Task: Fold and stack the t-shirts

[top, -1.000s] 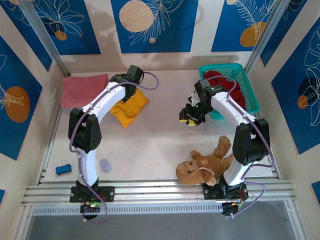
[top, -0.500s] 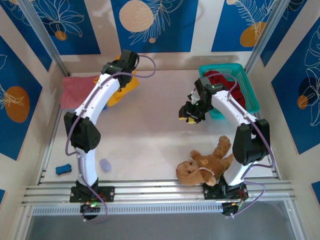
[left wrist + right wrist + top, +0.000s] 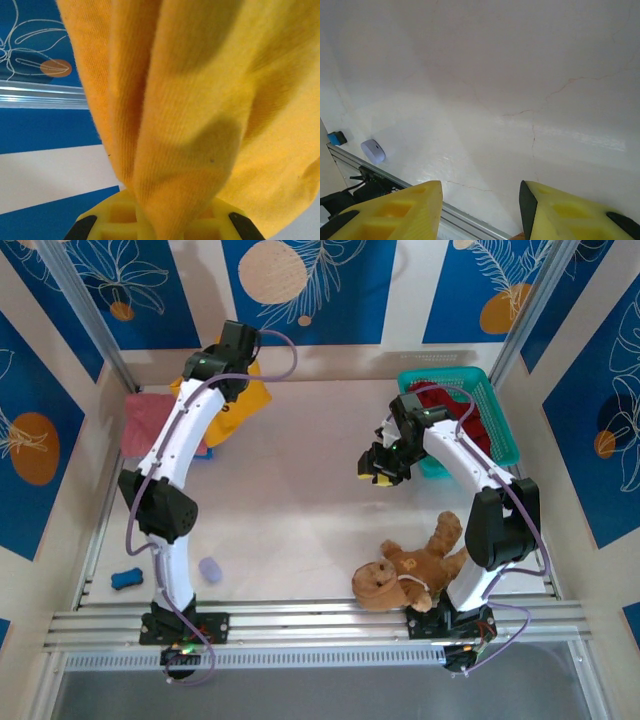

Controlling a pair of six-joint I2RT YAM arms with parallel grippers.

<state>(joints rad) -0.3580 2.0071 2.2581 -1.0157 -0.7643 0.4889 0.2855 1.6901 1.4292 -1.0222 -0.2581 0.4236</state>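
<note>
My left gripper (image 3: 222, 375) is raised at the back left and shut on the mustard-orange t-shirt (image 3: 250, 397), which hangs from it beside the wall. In the left wrist view the orange cloth (image 3: 200, 100) bunches out from between the yellow fingers (image 3: 112, 220). A folded salmon-pink t-shirt (image 3: 150, 425) lies on the table just left of the arm, with a sliver of blue (image 3: 203, 452) at its near edge. A dark red t-shirt (image 3: 468, 418) sits in the teal basket (image 3: 505, 430). My right gripper (image 3: 380, 468) (image 3: 480, 200) hangs open over bare table left of the basket.
A brown teddy bear (image 3: 410, 568) lies at the front right by the right arm's base. A small blue object (image 3: 125, 578) (image 3: 337, 137) and a lavender one (image 3: 209, 569) (image 3: 372, 151) rest near the front left rail. Walls close in the back and both sides.
My left gripper has lifted the orange t-shirt off the table and carried it back and to the left, toward the pink shirt. The right arm has hardly moved.
</note>
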